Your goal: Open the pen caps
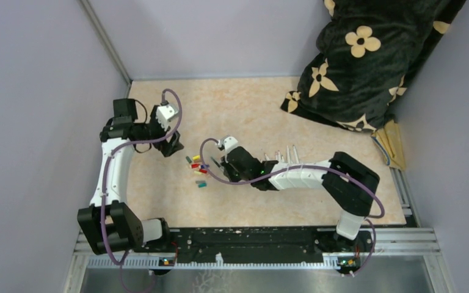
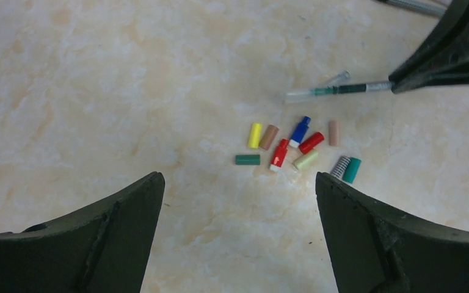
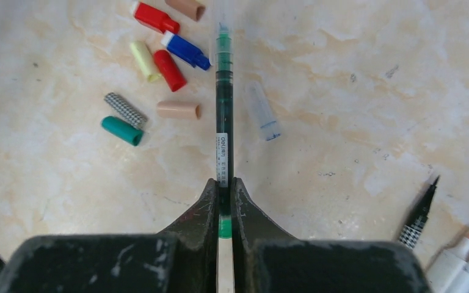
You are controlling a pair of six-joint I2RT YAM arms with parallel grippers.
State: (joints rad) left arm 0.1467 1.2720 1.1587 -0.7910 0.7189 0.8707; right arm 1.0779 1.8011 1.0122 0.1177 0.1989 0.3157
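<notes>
Near the middle of the table (image 1: 250,110), the right gripper (image 3: 225,183) is clamped on a green pen (image 3: 224,110), with a clear cap (image 3: 262,113) just beside it. Left of that, loose coloured pen caps (image 2: 311,142) lie clustered. Left of them hangs the left gripper (image 2: 238,177), its fingers spread wide. Beyond the right arm lie more pens (image 1: 284,154), and a flowered blanket (image 1: 366,61) fills the far right corner.
</notes>
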